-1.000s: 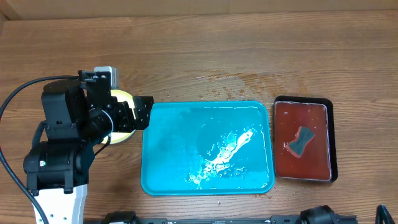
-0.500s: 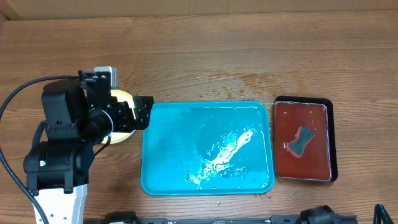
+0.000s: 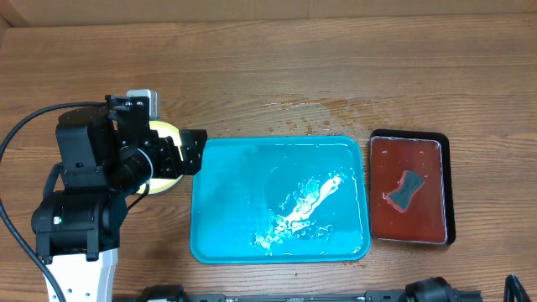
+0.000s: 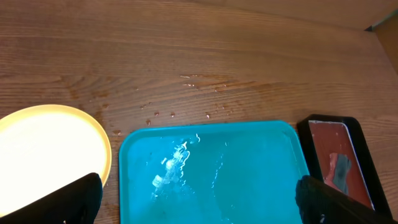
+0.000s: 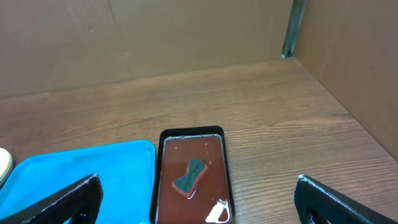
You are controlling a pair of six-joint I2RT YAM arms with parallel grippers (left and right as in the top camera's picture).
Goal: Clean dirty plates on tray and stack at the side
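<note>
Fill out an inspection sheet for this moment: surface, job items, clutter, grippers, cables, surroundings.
Surface: wooden table, with water droplets beyond the tray's far rim.
Job's things: large turquoise rectangular plastic tray, wet, no plates on it. Round pale yellow plastic plate on the table off the tray's left end, partly under the left arm; cannot tell whether others lie beneath it.
Clutter: small dark red black-rimmed tray, wet, holding a dark grey-green sponge-like piece.
Grippers: left gripper open and empty; right gripper open and empty.
Cables: black cable looping from the left arm.
Surroundings: brown cardboard walls.
</note>
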